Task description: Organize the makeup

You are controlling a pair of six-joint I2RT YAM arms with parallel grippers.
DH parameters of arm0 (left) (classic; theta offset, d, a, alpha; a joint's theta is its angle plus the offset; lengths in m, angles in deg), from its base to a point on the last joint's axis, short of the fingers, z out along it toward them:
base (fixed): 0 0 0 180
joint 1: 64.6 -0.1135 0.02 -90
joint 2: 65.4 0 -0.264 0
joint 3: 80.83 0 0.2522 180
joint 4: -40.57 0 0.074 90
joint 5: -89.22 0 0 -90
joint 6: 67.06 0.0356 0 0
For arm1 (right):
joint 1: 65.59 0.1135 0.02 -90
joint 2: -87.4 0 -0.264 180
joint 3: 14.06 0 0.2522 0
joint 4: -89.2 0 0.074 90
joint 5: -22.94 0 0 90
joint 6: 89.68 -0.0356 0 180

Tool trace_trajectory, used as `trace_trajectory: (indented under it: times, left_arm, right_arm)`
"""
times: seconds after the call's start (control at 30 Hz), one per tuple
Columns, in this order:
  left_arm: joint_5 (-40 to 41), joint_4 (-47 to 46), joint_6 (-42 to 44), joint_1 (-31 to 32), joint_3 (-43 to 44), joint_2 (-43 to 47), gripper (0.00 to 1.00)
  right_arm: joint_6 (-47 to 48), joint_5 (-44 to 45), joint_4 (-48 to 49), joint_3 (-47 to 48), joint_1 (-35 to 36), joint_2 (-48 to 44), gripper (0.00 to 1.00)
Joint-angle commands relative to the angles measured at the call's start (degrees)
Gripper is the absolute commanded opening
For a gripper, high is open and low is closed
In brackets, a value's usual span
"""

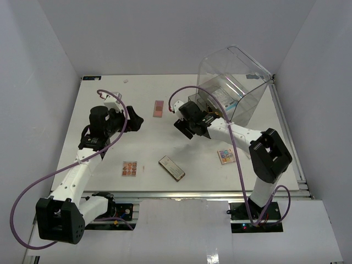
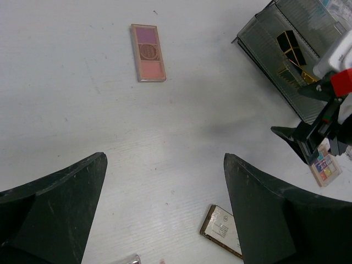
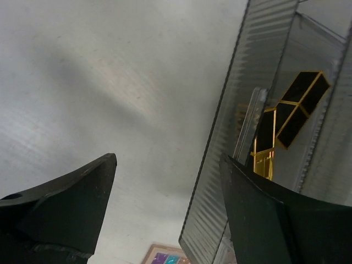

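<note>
My left gripper (image 1: 133,121) is open and empty above bare table; in its wrist view (image 2: 165,212) a pink eyeshadow palette (image 2: 148,52) lies ahead of it. My right gripper (image 1: 185,126) is open and empty at the pulled-out drawer (image 1: 204,108) of the acrylic box. In the right wrist view (image 3: 168,212) one finger stands against the drawer's ribbed front (image 3: 236,148). Black-and-gold lipstick tubes (image 3: 294,107) lie in the drawer. The long pale box (image 1: 171,168), a multicolour palette (image 1: 130,168) and another palette (image 1: 226,156) lie on the near table. A white packet with blue print (image 1: 224,97) sits inside the box.
The tall clear acrylic box (image 1: 236,80) stands at the back right. The pink palette (image 1: 159,108) lies between the two grippers, toward the back. White walls close in the table on three sides.
</note>
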Motion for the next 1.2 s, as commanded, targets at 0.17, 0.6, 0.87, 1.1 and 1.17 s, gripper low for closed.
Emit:
trace_trajectory:
  times: [0.17, 0.6, 0.87, 1.1, 1.17]
  left_arm:
    - [-2.26, -1.45, 0.33, -0.41, 0.28, 0.65, 0.98]
    - [-27.19, -17.96, -13.51, 0.31, -3.66, -6.95, 0.96]
    - [-13.67, -27.12, -27.73, 19.62, 3.77, -22.11, 0.81]
    - [-6.86, -38.48, -41.33, 26.70, 13.82, -44.73, 0.68]
    - [-5.57, -38.82, -42.83, 27.93, 18.38, -49.82, 0.67]
  right_arm:
    - [0.08, 12.48, 5.28, 7.59, -6.72, 6.78, 0.85]
    - [22.93, -47.67, -13.17, -3.10, -11.52, -16.89, 0.90]
    - [21.61, -49.64, 6.91, -26.71, -18.62, -50.27, 0.91]
    - [12.03, -51.26, 10.58, -33.76, -30.75, -59.94, 0.94]
    - [11.89, -52.27, 10.48, -34.22, -32.13, -61.00, 0.94]
